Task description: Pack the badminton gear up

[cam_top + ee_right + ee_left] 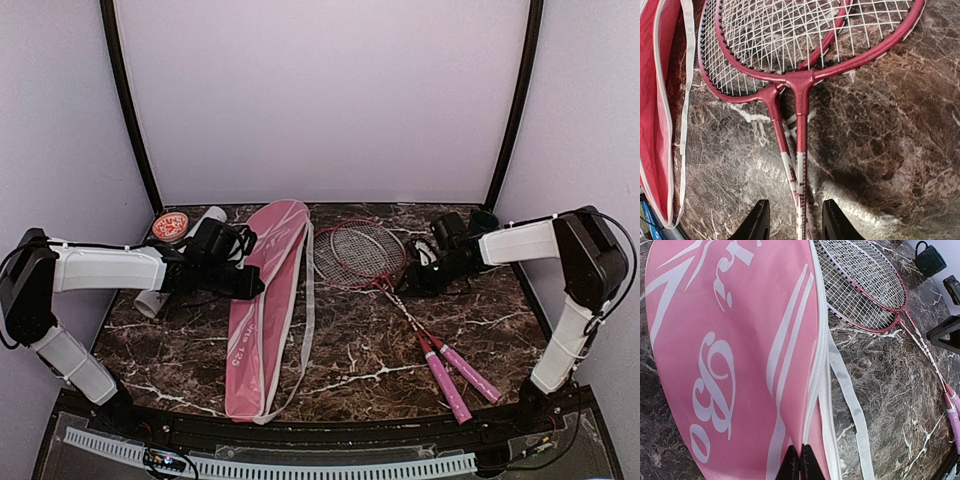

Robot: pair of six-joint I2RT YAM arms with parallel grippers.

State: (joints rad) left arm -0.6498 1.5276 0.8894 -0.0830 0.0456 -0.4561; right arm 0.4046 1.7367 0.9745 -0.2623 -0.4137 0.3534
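This is a robot test booth rather than a lived-in room. A dark marble-patterned table [350,370] is boxed in by plain pale walls [320,100], with black curved poles [130,110] at its far corners. A left arm [100,270] and a right arm [520,243] are bolted at its near edge, where a slotted white cable duct [300,465] runs.

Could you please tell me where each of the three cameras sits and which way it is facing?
Top external: above and behind the bases, looking down and forward over the table; left arm and right arm show.
Left wrist: on the left arm, looking past its shut left gripper across the pink bag toward the rackets.
Right wrist: on the right arm, looking down through the open right gripper at the racket shafts.
Shared: both wrist views show the racket heads and the bag's edge.
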